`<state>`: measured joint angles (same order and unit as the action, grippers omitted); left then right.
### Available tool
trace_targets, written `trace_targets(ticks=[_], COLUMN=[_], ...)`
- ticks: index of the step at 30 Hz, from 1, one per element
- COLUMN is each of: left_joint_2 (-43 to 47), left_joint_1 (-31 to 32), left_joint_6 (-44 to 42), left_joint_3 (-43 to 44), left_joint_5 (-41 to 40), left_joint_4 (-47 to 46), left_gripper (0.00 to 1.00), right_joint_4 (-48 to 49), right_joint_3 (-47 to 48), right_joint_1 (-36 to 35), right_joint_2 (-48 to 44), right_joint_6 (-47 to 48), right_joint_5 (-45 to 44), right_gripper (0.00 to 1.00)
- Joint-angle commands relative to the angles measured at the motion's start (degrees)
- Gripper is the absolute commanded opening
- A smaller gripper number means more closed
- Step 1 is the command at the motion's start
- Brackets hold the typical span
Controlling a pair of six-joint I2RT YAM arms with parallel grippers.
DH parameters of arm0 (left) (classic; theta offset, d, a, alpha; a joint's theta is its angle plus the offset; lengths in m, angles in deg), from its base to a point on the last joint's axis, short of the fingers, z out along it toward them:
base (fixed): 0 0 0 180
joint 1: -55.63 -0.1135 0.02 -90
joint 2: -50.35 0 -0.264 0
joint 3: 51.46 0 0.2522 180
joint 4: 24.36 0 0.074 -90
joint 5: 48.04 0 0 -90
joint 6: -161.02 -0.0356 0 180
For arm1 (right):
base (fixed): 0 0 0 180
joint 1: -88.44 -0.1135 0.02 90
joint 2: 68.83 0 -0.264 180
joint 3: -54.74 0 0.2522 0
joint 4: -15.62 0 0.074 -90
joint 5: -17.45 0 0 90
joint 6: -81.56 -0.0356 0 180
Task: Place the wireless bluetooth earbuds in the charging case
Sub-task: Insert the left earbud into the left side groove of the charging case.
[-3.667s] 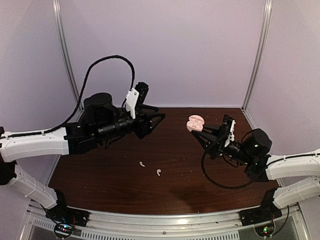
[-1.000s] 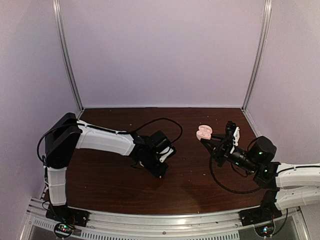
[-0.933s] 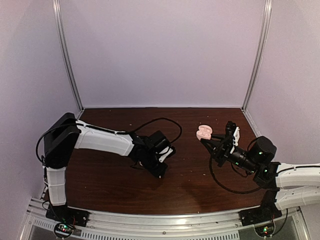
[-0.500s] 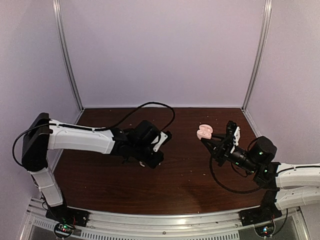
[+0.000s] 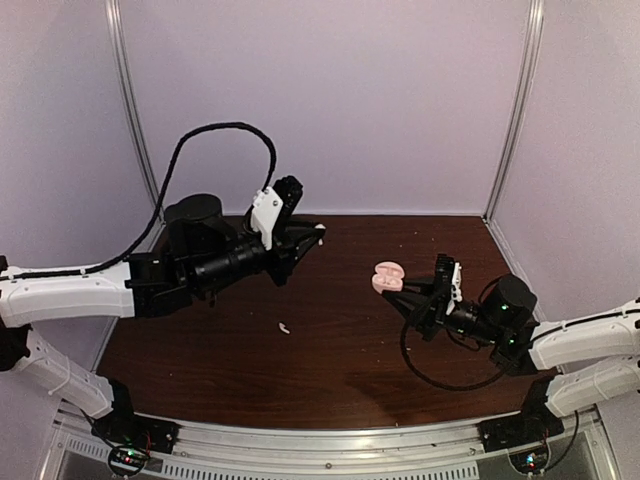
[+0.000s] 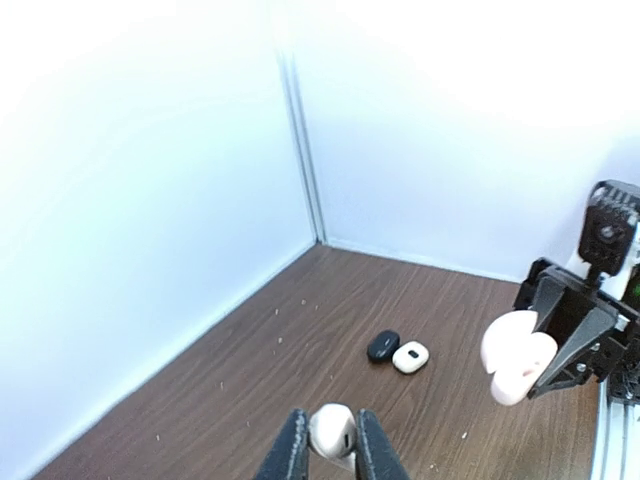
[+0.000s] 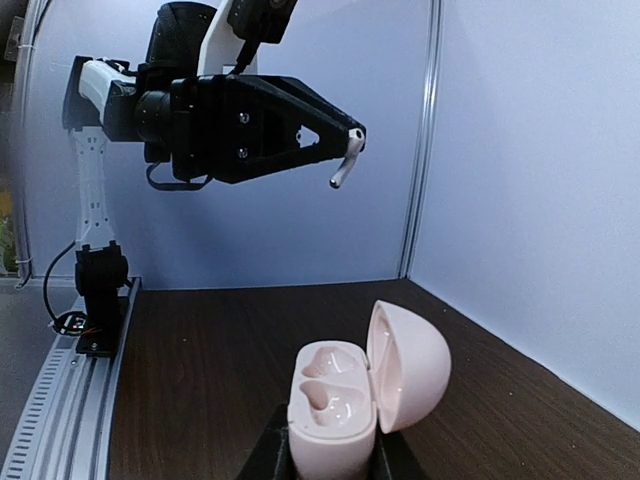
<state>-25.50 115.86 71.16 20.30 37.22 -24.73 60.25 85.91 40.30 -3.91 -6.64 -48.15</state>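
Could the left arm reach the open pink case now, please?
Probably yes: the case, lid open in the right pincer, has nothing between it and the left pincer with its earbud.

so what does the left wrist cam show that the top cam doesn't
Only left wrist: a small black item and a small white item side by side on the table. Only top: a loose earbud lying on that table. Both: the left hand pinching a white earbud, and the right hand holding the open pink case.
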Motion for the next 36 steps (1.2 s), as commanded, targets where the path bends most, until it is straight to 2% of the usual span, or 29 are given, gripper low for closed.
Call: trace_targets(ticks=[1, 7, 13, 20, 36], left_joint_2=[2.3, 2.5, 1.7, -0.4, -3.0], left_joint_1=[2.9, 6.8, 9.1, 10.0, 10.2], left_joint_6=[-11.0, -18.3, -22.2, -23.8, -24.9], left_joint_3=[-2.9, -3.8, -3.9, -2.9, -0.4], left_joint_5=[4.5, 7.5, 8.3, 8.1, 8.1], left_joint_4=[-11.2, -13.3, -14.8, -15.5, -14.2], left_gripper=[0.19, 0.19, 0.19, 0.18, 0.18], right_joint_4=[7.8, 8.6, 10.2, 12.5, 10.4], right_joint_3=[2.5, 5.2, 7.7, 9.0, 10.6], right_joint_1=[0.2, 0.2, 0.1, -0.3, -1.8], right_joint_2=[1.2, 3.0, 6.4, 8.5, 10.3], right_joint_6=[3.1, 5.3, 0.7, -6.2, -8.5], right_joint_5=[8.4, 10.7, 11.3, 12.2, 14.9], right_gripper=[0.0, 0.0, 0.0, 0.0, 0.0])
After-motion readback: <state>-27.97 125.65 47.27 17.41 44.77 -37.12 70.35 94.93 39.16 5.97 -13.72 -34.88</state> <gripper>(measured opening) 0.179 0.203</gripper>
